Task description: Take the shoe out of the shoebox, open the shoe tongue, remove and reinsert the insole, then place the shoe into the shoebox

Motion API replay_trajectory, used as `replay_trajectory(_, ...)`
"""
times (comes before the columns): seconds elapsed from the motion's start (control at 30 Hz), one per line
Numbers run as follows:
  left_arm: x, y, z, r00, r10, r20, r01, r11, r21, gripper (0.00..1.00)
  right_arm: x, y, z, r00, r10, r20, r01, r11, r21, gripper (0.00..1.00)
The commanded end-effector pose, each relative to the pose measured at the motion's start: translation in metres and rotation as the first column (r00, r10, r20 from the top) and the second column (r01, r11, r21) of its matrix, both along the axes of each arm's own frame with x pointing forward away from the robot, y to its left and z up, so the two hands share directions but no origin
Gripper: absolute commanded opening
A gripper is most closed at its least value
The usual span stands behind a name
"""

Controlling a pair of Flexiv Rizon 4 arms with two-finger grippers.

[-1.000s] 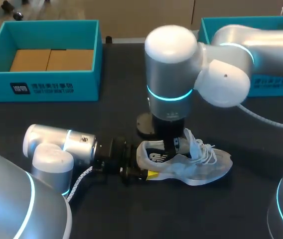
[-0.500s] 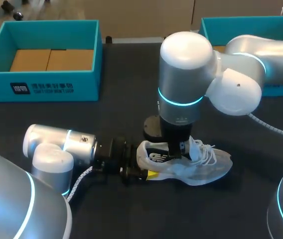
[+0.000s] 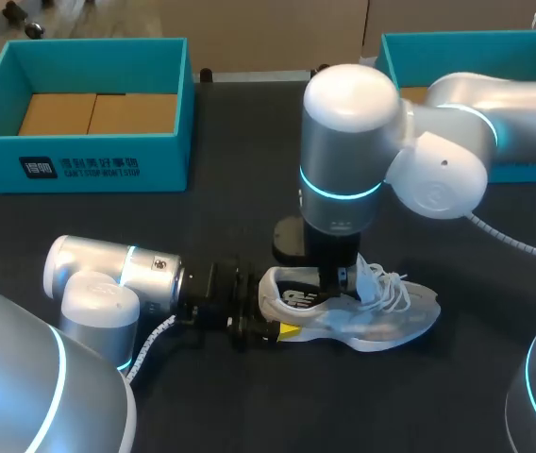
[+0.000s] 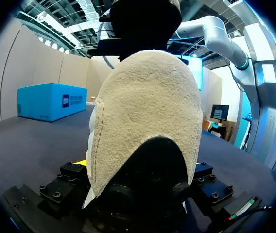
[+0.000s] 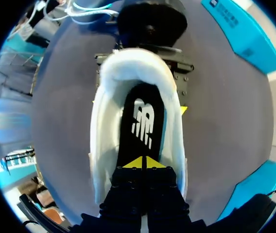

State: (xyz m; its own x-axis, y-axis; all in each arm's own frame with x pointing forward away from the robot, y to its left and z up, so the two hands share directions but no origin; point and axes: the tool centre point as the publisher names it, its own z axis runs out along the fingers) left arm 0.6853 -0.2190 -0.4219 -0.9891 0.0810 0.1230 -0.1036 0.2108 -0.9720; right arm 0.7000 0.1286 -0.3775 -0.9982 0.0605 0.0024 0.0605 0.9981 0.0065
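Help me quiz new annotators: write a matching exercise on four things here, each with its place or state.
1 shoe
2 insole
3 right gripper
4 left shoebox

A teal, cardboard inside
B black, lying inside the shoe
C white, heel held by the left gripper
D tips together, down in the shoe's opening

Pairs: 1-C, 2-B, 3-D, 4-A
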Motion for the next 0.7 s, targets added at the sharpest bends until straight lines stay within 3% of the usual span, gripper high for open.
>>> replay_trajectory(0.03, 0.000, -0.001, 0.000, 1.000, 0.002, 0.000, -0.002, 1.000, 0.001, 0.00, -0.002, -0.010, -0.016, 0.999, -0.035, -0.004, 0.035, 0.999, 0.029, 0.00)
replay_trajectory(0.47, 0.000, -0.001, 0.000, 1.000, 0.002, 0.000, -0.002, 1.000, 0.001, 0.00, -0.009, -0.034, -0.004, 0.994, -0.108, 0.036, 0.107, 0.994, 0.025, 0.00)
replay_trajectory(0.5, 0.000, -0.001, 0.000, 1.000, 0.002, 0.000, -0.002, 1.000, 0.001, 0.00, -0.009, -0.033, -0.003, 0.993, -0.108, 0.038, 0.107, 0.994, 0.025, 0.05)
replay_trajectory(0.53, 0.000, -0.001, 0.000, 1.000, 0.002, 0.000, -0.002, 1.000, 0.001, 0.00, -0.008, -0.033, -0.003, 0.994, -0.106, 0.040, 0.105, 0.994, 0.024, 0.21)
replay_trajectory(0.57, 0.000, -0.001, 0.000, 1.000, 0.002, 0.000, -0.002, 1.000, 0.001, 0.00, -0.007, -0.032, -0.003, 0.994, -0.101, 0.041, 0.101, 0.995, 0.025, 0.28)
replay_trajectory(0.7, 0.000, -0.001, 0.000, 1.000, 0.002, 0.000, -0.002, 1.000, 0.001, 0.00, -0.003, -0.032, -0.005, 0.994, -0.098, 0.044, 0.097, 0.995, 0.031, 0.43)
